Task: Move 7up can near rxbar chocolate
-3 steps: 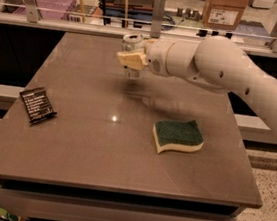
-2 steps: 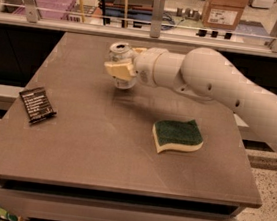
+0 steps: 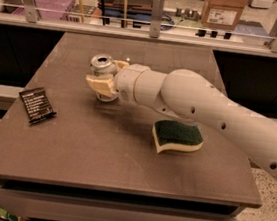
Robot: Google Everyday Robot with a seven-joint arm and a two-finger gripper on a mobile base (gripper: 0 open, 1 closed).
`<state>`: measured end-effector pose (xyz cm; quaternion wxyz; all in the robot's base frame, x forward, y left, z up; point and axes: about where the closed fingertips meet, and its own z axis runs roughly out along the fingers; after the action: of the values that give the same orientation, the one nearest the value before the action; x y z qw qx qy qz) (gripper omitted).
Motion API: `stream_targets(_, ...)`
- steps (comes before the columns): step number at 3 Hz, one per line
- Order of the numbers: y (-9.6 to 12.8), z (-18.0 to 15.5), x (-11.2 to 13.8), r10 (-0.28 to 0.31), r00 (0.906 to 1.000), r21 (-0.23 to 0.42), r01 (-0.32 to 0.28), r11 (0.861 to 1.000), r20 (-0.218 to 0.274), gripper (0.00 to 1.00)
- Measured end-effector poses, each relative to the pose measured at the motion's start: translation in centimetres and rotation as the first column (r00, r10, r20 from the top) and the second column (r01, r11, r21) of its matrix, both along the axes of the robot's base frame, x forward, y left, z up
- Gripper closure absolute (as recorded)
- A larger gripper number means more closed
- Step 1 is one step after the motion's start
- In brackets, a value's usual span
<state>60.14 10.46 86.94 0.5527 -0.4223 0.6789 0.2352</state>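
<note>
One table (image 3: 121, 166), one arm (image 3: 204, 105) across it, one sponge (image 3: 178, 137) right of centre, one bar (image 3: 37, 105) near the left edge, gripper (image 3: 101, 81) mid-table, fingers (image 3: 96, 83) clamped round the one upright can (image 3: 103, 64), well apart from the bar.

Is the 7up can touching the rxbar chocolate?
No, the gripper holds the 7up can near the centre, and bare table separates it from the rxbar chocolate at the left edge.

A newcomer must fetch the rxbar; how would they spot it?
On the brown table, look near the left edge: the rxbar lies flat there. It alone is black with white text, unlike the green sponge or the can in the gripper mid-table.
</note>
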Motion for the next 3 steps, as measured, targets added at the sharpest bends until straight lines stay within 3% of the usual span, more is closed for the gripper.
stream_targets(1, 0.0, 0.5, 0.0, 0.0, 1.0, 0.0, 0.0, 1.0, 0.0, 1.0)
stream_targets(2, 3.0, 2.5, -4.4, 0.001, 1.0, -0.027, 0.0, 1.0, 0.009, 1.0)
stream_targets(3, 3.3, 2.7, -4.6, 0.014, 0.9999, -0.023, -0.014, 1.0, 0.008, 1.0)
